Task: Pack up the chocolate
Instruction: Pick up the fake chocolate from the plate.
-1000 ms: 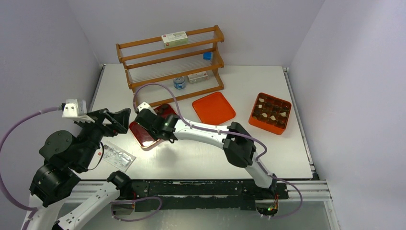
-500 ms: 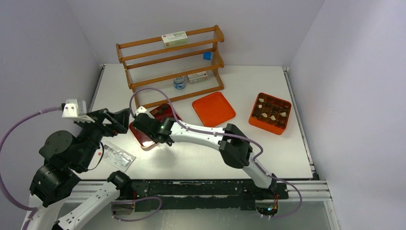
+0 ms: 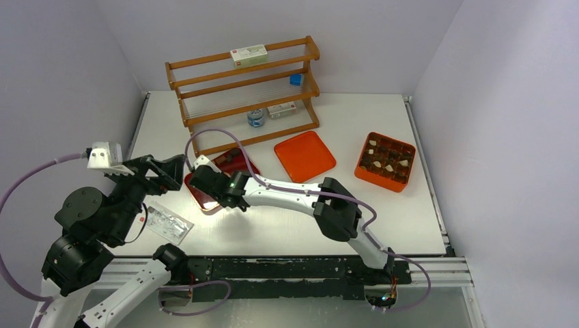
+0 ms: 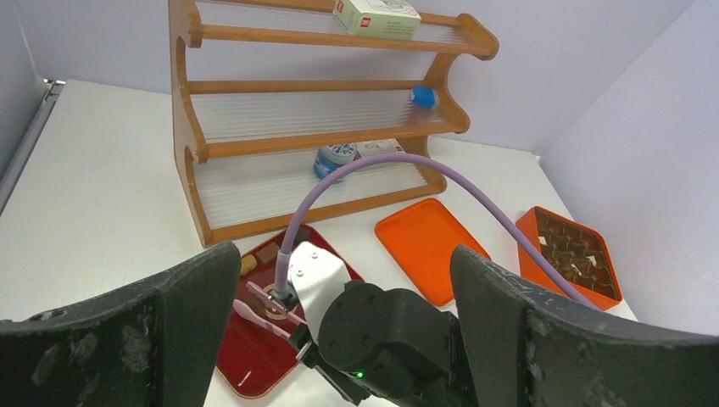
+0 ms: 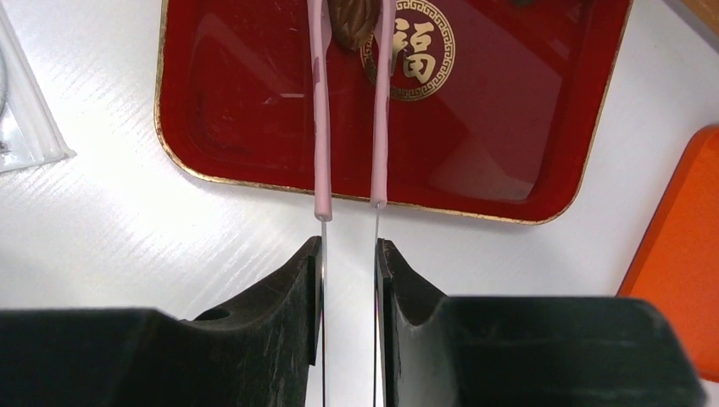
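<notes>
My right gripper (image 5: 348,254) is shut on the pink tongs (image 5: 320,127), which reach out over the dark red tray (image 5: 254,102). The tong tips sit on either side of a brown chocolate piece (image 5: 354,21) by the gold emblem; I cannot tell whether it is lifted. In the top view the right gripper (image 3: 217,186) is over the tray (image 3: 235,161). Two more chocolate pieces (image 4: 270,253) lie at the tray's far corner. The orange box (image 3: 386,161) at the right holds several chocolates in compartments. My left gripper (image 3: 160,171) is open and empty, left of the tray.
An orange lid (image 3: 304,154) lies between the tray and the box. A wooden rack (image 3: 242,85) with small boxes and a bottle stands at the back. A clear plastic packet (image 3: 167,222) lies near the left arm. The right arm's purple cable (image 4: 398,165) arches over the tray.
My right gripper with the tongs has moved a little nearer and lower over the red tray. The left arm has not moved.
</notes>
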Robot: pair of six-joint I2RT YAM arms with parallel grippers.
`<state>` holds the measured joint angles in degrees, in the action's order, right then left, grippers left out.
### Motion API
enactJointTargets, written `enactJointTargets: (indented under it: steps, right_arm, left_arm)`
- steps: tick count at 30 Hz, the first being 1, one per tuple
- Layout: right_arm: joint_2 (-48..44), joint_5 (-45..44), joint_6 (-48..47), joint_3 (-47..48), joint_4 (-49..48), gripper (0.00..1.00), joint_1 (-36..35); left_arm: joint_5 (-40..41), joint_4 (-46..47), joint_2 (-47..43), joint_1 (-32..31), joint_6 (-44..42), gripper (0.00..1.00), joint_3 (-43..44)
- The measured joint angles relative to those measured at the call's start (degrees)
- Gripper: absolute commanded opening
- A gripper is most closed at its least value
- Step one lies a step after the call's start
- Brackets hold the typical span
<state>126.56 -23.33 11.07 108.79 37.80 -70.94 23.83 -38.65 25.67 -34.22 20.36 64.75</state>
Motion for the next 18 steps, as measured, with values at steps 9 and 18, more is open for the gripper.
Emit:
enactJointTargets:
  steps: [9,18]
  right_arm:
    - [-3.04,0.83,0.07,-3.32,-0.70,0.26,0.00]
    - [-3.80,1.36,0.09,-4.13,-1.31,0.26,0.00]
  left_arm:
    - [0.07,-0.02,-0.24,0.00,-0.04,0.98,-0.90]
    - [0.13,0.00,-0.24,0.00,-0.09,0.98,-1.68]
